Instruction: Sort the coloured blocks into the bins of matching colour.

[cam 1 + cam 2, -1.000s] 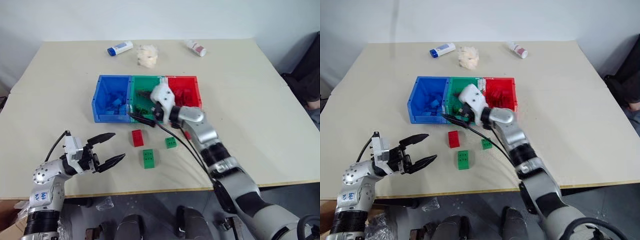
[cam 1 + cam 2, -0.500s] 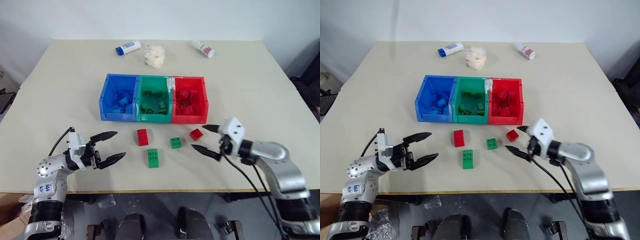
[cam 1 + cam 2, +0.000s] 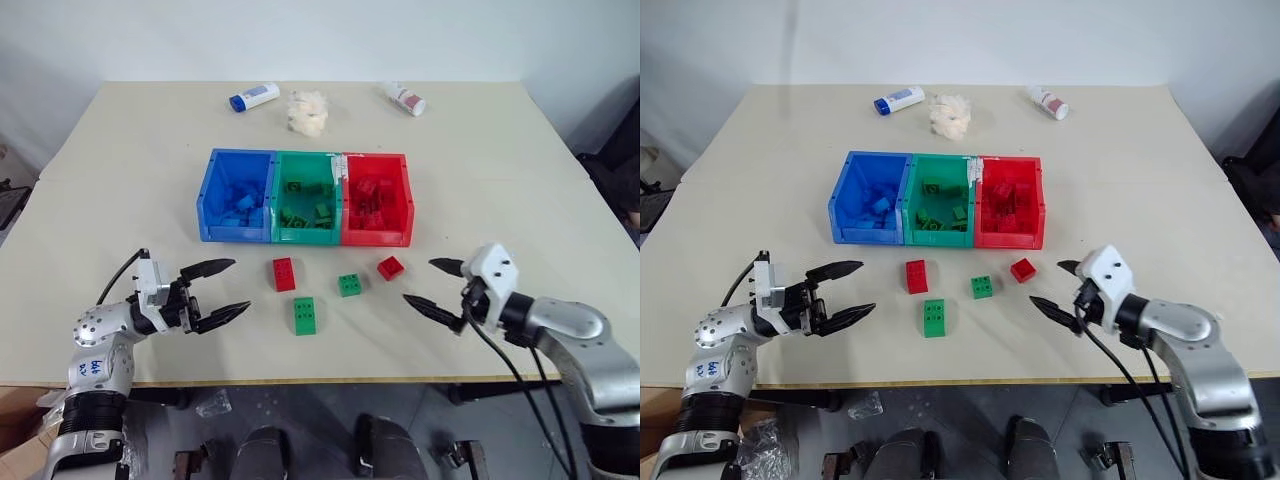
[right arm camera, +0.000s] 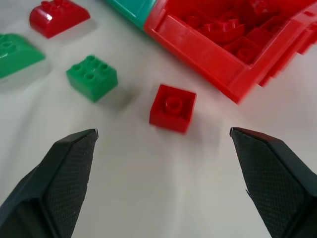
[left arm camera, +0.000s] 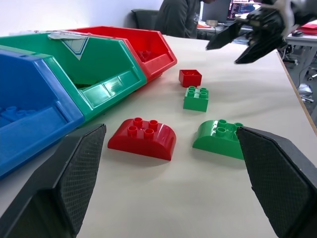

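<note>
Three joined bins holding matching-coloured bricks, four blocks outside on table, both jaws wide apart, empty.

blue bin: cut off by the left wrist view's edge, contents there barely seen | red bin: cropped in the right wrist view, far wall out of frame | large green block: cut by that view's edge | person: background, only torso seen | tube labels: too small to read
</note>
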{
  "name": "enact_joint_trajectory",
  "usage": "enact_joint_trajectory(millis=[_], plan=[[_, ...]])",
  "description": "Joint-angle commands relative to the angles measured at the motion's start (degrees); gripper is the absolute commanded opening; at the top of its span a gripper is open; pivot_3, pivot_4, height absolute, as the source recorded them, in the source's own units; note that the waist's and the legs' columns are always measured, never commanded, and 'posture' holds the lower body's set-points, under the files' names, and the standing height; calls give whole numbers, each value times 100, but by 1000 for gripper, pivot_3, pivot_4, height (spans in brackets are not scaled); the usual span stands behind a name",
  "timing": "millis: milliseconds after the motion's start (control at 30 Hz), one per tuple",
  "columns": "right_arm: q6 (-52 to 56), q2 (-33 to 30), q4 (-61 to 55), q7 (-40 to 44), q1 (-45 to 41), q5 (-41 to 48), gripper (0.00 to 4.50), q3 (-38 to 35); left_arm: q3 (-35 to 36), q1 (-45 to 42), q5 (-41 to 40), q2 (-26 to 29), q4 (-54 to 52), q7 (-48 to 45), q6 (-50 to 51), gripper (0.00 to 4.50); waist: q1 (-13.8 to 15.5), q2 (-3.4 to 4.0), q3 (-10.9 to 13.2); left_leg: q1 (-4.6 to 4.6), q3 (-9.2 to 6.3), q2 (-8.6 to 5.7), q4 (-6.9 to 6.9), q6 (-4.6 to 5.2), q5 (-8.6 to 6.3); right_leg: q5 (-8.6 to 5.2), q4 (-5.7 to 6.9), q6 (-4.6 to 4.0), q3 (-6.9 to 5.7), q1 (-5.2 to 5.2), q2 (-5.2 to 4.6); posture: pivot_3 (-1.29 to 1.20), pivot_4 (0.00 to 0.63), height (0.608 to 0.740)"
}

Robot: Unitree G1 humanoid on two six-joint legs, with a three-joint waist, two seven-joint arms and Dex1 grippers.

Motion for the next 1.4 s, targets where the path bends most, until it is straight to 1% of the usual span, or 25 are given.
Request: enact_joint_trajectory(millis=[33, 133, 267, 300, 367, 400, 467, 600, 733, 867, 1000, 1133, 1200, 1233, 1300, 1400], plan=[[-321, 328, 651, -325, -454, -347, 4474, 387, -1, -8, -9, -18, -217, 39, -36, 4500, -5, 0, 0, 0, 0, 0, 0, 0, 0, 0, 1, 0, 0, 0, 0, 0, 150, 740], [-501, 720, 1452, -661, -970, -679, 4474, 683, 15, 91, -39, -19, -365, 85, -10, 4500, -13, 0, 0, -1, 0, 0, 0, -1, 0, 0, 4, 0, 0, -1, 0, 0, 150, 740], [-698, 1025, 1912, -843, -1239, -749, 4474, 709, 21, 183, -44, -27, -475, 141, 7, 4500, -25, 1, 0, -2, -2, 0, -2, -1, 0, 0, 3, 0, -1, -1, 0, 0, 150, 740], [-709, 1107, 1902, -884, -1240, -714, 4300, 700, 27, 219, -53, -31, -517, 163, 20, 4500, -39, 1, 0, -2, -1, 0, -1, -1, 0, 0, 3, 0, -1, -1, 0, 0, 150, 740], [-722, 1190, 1801, -900, -1187, -663, 3883, 703, 33, 264, -64, -33, -558, 186, 28, 4500, -63, 1, 0, -2, 0, 1, 0, -1, 0, 0, 5, 0, -1, -1, 0, 0, 150, 740], [-710, 1202, 1718, -898, -1137, -649, 3573, 707, 33, 285, -66, -35, -573, 193, 29, 4500, -79, 0, 0, -1, -1, 1, -1, -1, 0, 0, 6, 0, -1, -1, 0, 0, 150, 740], [-692, 1203, 1562, -910, -1040, -640, 2807, 692, 28, 306, -66, -39, -585, 198, 36, 4500, -77, 1, 0, -2, -2, 1, -1, -1, 1, 0, 7, 0, -1, -1, 0, 0, 150, 740], [-532, 1144, 1113, -938, -798, -555, 1471, 599, 0, 283, -54, -64, -578, 218, 50, 4500, -104, 1, 0, -2, -2, 1, -2, -1, 0, 0, 6, 0, -1, -1, 0, 0, 150, 740], [-168, 940, 257, -803, -489, -271, 1502, 421, -27, 175, -35, -85, -489, 191, 57, 4500, -111, 1, 0, -2, -3, 1, -5, -1, 0, 0, 4, 0, -1, -2, 0, 0, 150, 740], [8, 883, -104, -796, -636, -81, 1502, 382, -62, 62, -5, -112, -367, 146, 37, 4500, -121, 1, 0, -1, -4, 2, -4, -1, 0, 0, 5, 0, -1, -2, 1, 0, 150, 740], [-280, 1094, 478, -1034, -1570, -227, 1502, 421, -117, -37, -1, -189, -351, 132, 16, 4500, -145, 1, 0, -1, 0, 3, -4, -1, 0, 0, 6, 0, 1, -2, 2, 0, 150, 740], [-924, 1418, 1977, -1454, -2752, -542, 1502, 357, -153, -17, -16, -205, -404, 86, 25, 4500, -145, 1, 0, 0, 1, 4, -4, -3, 2, 0, 12, -1, 2, -6, 4, 0, 150, 740], [-1175, 1501, 2618, -1599, -3143, -675, 2236, 346, -159, -18, -16, -215, -419, 93, 22, 4500, -135, 1, 0, 0, 4, 3, -6, -3, 2, 0, 10, -1, 2, -6, 3, 0, 150, 740], [-1346, 1529, 2906, -1608, -3299, -735, 2505, 367, -161, -17, -16, -220, -434, 100, 16, 4500, -122, 1, 0, -1, 3, 3, -6, -3, 2, 0, 10, 0, 1, -6, 3, 0, 150, 740], [-1671, 1584, 3409, -1593, -3563, -853, 3198, 428, -151, -13, -30, -219, -481, 108, 10, 4500, -124, 1, 0, -5, 3, 2, -6, -3, 2, 0, 6, 0, 0, -6, 3, 0, 150, 740], [-1839, 1576, 3454, -1457, -3536, -859, 4283, 462, -122, 37, -50, -203, -548, 116, 8, 4500, -140, 1, 0, -5, 7, 3, -7, -3, 2, 0, 5, 1, 2, -6, 3, 0, 150, 740]])
